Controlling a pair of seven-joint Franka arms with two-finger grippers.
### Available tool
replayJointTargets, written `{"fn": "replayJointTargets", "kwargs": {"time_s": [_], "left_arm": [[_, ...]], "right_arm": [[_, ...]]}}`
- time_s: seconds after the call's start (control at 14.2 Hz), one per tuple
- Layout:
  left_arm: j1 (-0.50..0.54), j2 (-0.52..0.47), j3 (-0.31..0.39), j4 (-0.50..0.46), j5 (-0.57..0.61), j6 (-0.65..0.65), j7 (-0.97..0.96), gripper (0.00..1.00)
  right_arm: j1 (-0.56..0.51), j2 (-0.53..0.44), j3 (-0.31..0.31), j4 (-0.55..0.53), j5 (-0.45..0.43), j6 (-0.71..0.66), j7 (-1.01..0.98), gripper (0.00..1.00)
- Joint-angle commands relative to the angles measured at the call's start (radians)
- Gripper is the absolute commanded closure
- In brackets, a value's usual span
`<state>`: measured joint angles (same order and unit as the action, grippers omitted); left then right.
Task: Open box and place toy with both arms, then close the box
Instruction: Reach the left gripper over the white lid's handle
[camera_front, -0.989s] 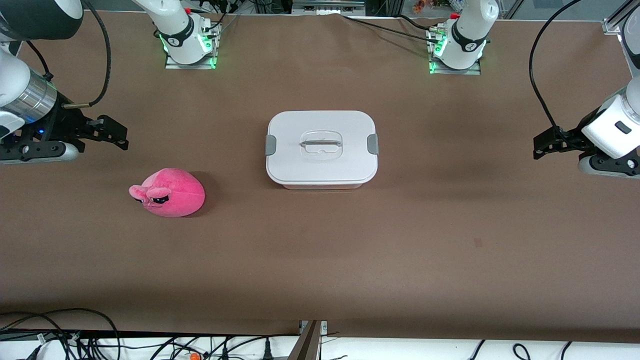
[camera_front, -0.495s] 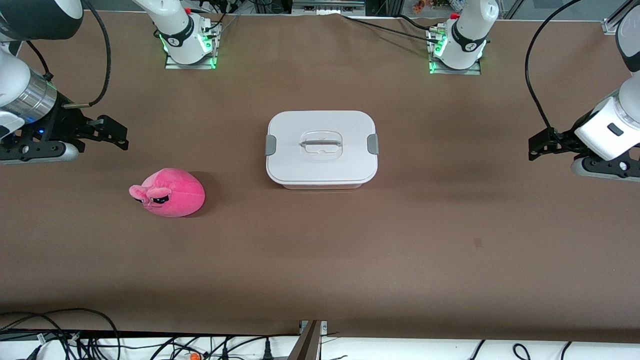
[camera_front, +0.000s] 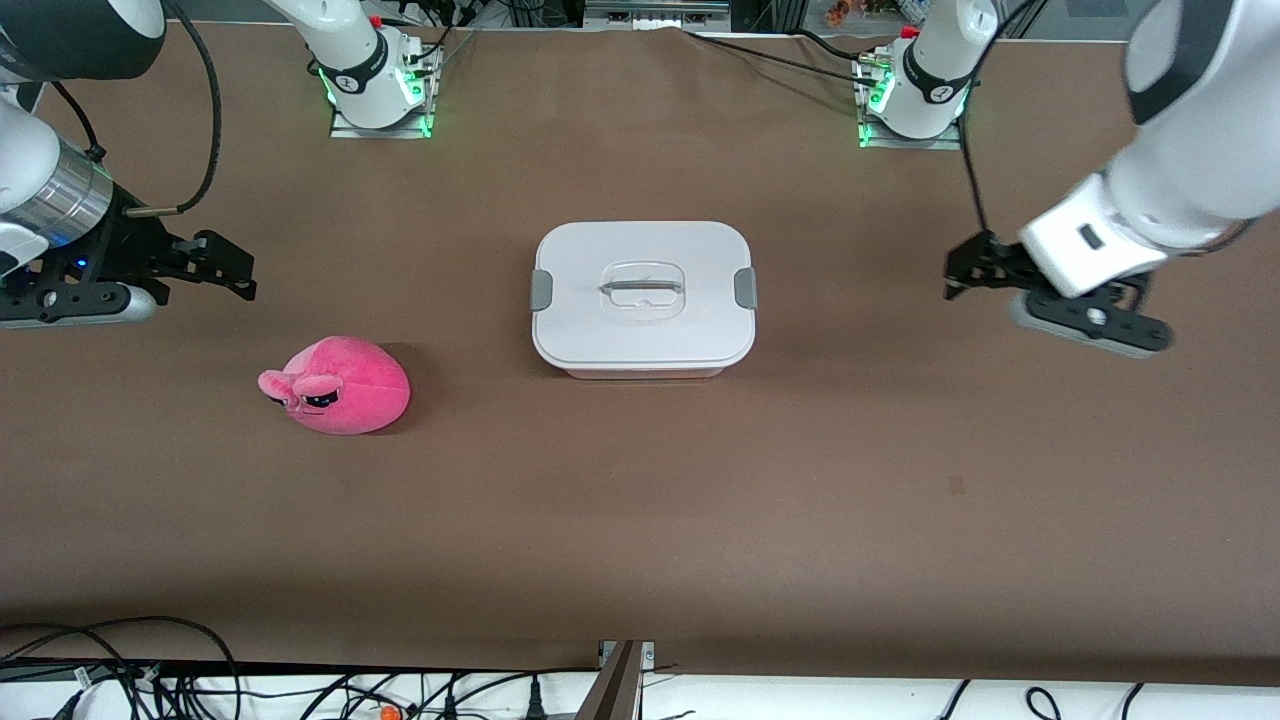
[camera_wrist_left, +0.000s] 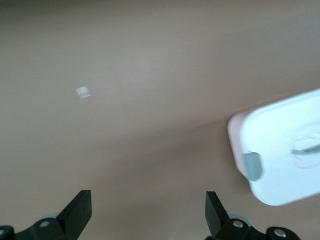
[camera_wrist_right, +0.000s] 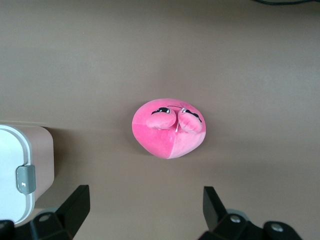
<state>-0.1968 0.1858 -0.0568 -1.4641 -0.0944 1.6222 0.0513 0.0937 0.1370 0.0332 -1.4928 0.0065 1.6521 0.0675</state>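
Note:
The box sits mid-table with its white lid shut, grey clips at both ends. It also shows in the left wrist view and at the edge of the right wrist view. The pink toy lies on the table toward the right arm's end, nearer the front camera than the box; it also shows in the right wrist view. My left gripper is open and empty above the table beside the box, toward the left arm's end. My right gripper is open and empty above the table near the toy.
The brown table stretches wide around both things. The two arm bases stand at the table's back edge. Cables hang below the front edge.
My left arm has swung in from the table's end toward the box. The right arm, box and toy have not moved.

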Motion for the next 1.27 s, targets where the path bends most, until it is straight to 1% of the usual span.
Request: {"fn": "replayJointTargets", "kwargs": {"time_s": [0.0,0.07,0.21,0.35,0.42,0.49,0.57,0.64,0.71,0.85,0.99,1.06,1.2], "left_arm": [[-0.137,0.044,0.008,0.031,-0.019,-0.005,0.001,0.0],[-0.185,0.058,0.008,0.041,-0.021,-0.004,0.013,0.0],[-0.284,0.118,0.006,0.076,-0.036,0.014,0.118,0.0],[-0.357,0.179,0.008,0.102,-0.079,0.088,0.208,0.0],[-0.393,0.201,0.008,0.1,-0.077,0.097,0.234,0.0],[-0.439,0.233,0.009,0.102,-0.071,0.105,0.264,0.0],[-0.482,0.266,0.012,0.1,-0.042,0.152,0.298,0.0],[-0.515,0.291,0.009,0.1,0.026,0.212,0.339,0.0],[-0.523,0.314,0.008,0.096,0.062,0.252,0.36,0.0],[-0.536,0.348,0.008,0.096,0.073,0.271,0.421,0.0],[-0.587,0.365,0.011,0.073,0.105,0.316,0.441,0.0],[-0.59,0.369,0.009,0.061,0.146,0.324,0.443,0.0],[-0.605,0.369,0.009,0.038,0.168,0.323,0.444,0.0]], "right_arm": [[-0.003,-0.002,-0.001,0.005,0.001,0.003,-0.002,0.0],[-0.003,-0.002,-0.001,0.005,0.001,0.003,-0.002,0.0],[-0.003,-0.002,-0.001,0.005,0.001,0.003,-0.002,0.0],[-0.003,-0.002,-0.001,0.005,0.001,0.003,-0.002,0.0],[-0.003,-0.002,-0.001,0.005,0.001,0.003,-0.002,0.0],[-0.003,-0.002,-0.003,0.005,0.001,0.003,-0.005,0.0],[-0.003,-0.002,-0.001,0.005,0.001,0.003,-0.002,0.0],[-0.005,-0.002,-0.001,0.005,0.001,0.003,-0.002,0.0],[-0.005,-0.002,-0.001,0.005,0.001,0.003,-0.002,0.0],[-0.005,-0.002,-0.003,0.005,0.001,0.003,-0.002,0.0],[-0.005,-0.002,-0.003,0.005,0.001,0.003,-0.005,0.0],[-0.005,-0.002,-0.003,0.005,0.001,0.003,-0.002,0.0],[-0.005,-0.002,-0.003,0.005,0.001,0.003,-0.002,0.0]]}}
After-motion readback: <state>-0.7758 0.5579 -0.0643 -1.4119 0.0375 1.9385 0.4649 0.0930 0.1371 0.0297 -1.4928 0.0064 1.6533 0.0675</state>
